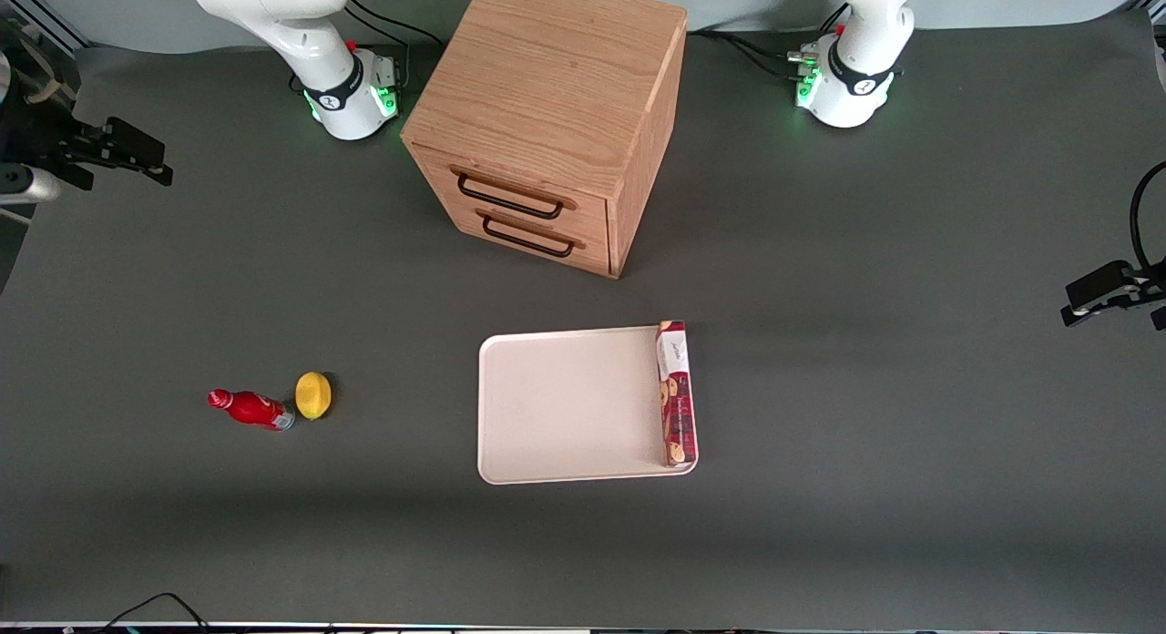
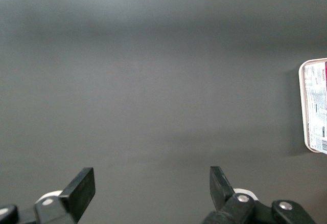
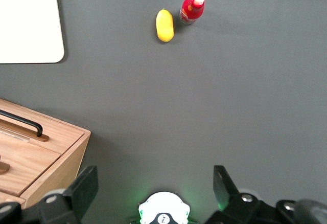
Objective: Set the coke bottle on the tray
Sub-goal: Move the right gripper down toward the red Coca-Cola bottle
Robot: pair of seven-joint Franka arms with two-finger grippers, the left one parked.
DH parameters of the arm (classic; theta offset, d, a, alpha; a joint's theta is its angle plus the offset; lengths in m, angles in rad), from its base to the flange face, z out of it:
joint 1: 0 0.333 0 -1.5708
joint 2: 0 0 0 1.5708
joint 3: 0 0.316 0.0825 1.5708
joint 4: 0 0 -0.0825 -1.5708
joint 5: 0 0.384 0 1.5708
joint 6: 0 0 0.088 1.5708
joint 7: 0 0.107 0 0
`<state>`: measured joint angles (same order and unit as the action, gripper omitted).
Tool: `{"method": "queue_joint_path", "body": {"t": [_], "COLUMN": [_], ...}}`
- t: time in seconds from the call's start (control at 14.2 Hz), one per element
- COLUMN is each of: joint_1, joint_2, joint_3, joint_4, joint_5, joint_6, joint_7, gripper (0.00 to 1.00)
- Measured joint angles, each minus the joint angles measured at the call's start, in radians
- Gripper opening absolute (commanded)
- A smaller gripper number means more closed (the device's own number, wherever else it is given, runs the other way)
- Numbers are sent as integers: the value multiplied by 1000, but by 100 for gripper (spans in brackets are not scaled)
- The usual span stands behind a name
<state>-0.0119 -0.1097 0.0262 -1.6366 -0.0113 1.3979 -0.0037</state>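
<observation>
The coke bottle (image 1: 250, 408) is small and red with a red cap. It stands on the dark table, touching nothing, close beside a yellow lemon-like fruit (image 1: 313, 395). It also shows in the right wrist view (image 3: 192, 9). The cream-white tray (image 1: 565, 406) lies flat near the table's middle, well apart from the bottle; its corner shows in the right wrist view (image 3: 28, 19). My gripper (image 1: 150, 160) hangs at the working arm's end of the table, farther from the front camera than the bottle and well clear of it. It is open and empty in the right wrist view (image 3: 155, 180).
A long red biscuit box (image 1: 676, 393) lies on the tray along the rim nearest the parked arm. The wooden drawer cabinet (image 1: 547, 115), both drawers shut, stands farther from the front camera than the tray. The fruit (image 3: 164, 25) lies between bottle and tray.
</observation>
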Motion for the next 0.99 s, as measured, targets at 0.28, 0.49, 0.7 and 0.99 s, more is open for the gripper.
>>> {"method": "queue_joint_path", "body": {"t": [0.28, 0.49, 0.7, 0.99], "joint_1": [1, 0, -1, -12], "joint_2": [45, 56, 88, 215], "joint_3": [6, 6, -1, -46], "joint_4": [27, 36, 42, 26], "joint_5": [1, -13, -63, -73], "joint_6": [13, 14, 73, 246], "joint_7": [1, -4, -95, -257], "gripper": [100, 100, 100, 100]}}
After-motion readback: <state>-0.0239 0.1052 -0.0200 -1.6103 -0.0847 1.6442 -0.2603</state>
